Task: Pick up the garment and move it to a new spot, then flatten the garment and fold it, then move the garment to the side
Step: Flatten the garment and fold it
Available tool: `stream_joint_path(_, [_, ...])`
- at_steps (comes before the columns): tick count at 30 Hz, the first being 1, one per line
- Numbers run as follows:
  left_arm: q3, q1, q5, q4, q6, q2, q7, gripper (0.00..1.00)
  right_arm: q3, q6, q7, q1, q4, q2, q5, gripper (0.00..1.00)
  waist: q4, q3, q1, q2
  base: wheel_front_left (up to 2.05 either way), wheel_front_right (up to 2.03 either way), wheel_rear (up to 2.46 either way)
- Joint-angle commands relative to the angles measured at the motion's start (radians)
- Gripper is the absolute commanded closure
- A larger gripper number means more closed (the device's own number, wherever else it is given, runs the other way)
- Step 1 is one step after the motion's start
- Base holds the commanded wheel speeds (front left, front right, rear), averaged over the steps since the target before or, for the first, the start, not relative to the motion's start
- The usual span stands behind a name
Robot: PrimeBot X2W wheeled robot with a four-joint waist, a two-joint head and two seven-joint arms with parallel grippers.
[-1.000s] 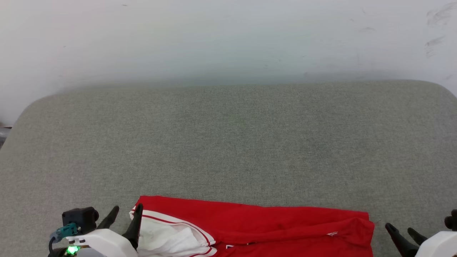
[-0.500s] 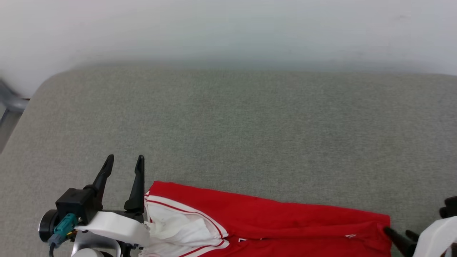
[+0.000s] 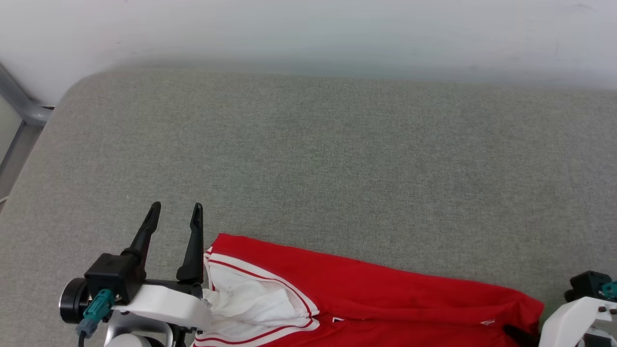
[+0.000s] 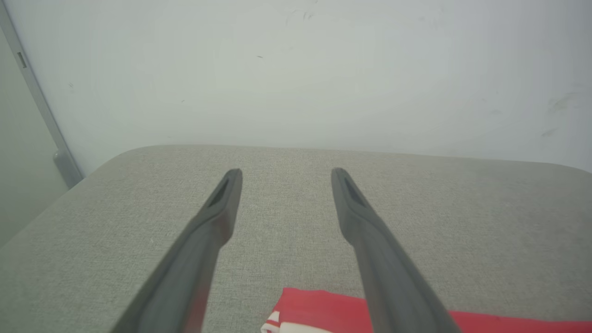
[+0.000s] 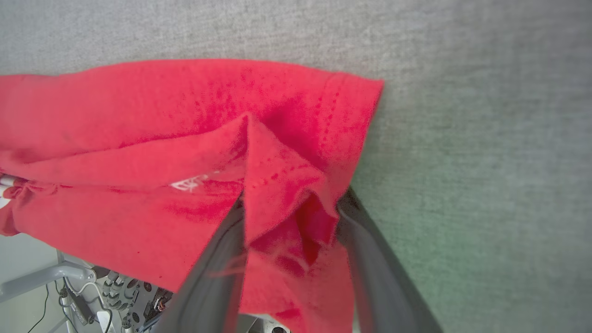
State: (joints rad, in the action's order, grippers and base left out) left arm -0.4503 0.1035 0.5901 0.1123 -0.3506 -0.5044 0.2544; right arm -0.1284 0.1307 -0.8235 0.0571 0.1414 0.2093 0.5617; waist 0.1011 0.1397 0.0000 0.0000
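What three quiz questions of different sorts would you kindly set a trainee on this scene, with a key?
1. True or false: the left gripper is holding the garment.
2. What does the garment lie on? A a wooden table; B a grey fabric surface; C a metal tray.
3. Fill the gap: in the right wrist view, a fold of red cloth sits between the two dark ____ of the right gripper.

Key:
1. False: its fingers stand open beside the garment, with nothing between them.
2. B.
3. fingers.
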Motion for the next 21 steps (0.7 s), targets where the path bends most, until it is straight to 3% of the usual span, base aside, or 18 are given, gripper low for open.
stream_joint_path(1, [-0.003,0.007,-0.009,-0.003,0.004,0.001,0.004,0.00,0.032,0.000,-0.005,-0.003,0.034,-0.022,0.008,1.00,0.001,-0.004,0.0000,0.0000,0.00,0.00,0.00])
stream_joint_path(12, [0.005,-0.065,-0.006,-0.043,-0.021,0.000,0.007,0.00,0.007,-0.001,0.028,-0.027,-0.030,0.059,0.010,1.00,-0.033,-0.097,0.0000,0.0000,0.00,0.00,0.00])
stream_joint_path(21, [0.011,-0.115,0.007,-0.059,-0.029,-0.004,0.008,0.00,-0.138,-0.001,-0.009,0.016,-0.048,0.074,-0.020,1.00,-0.080,-0.146,0.0000,0.0000,0.00,0.00,0.00])
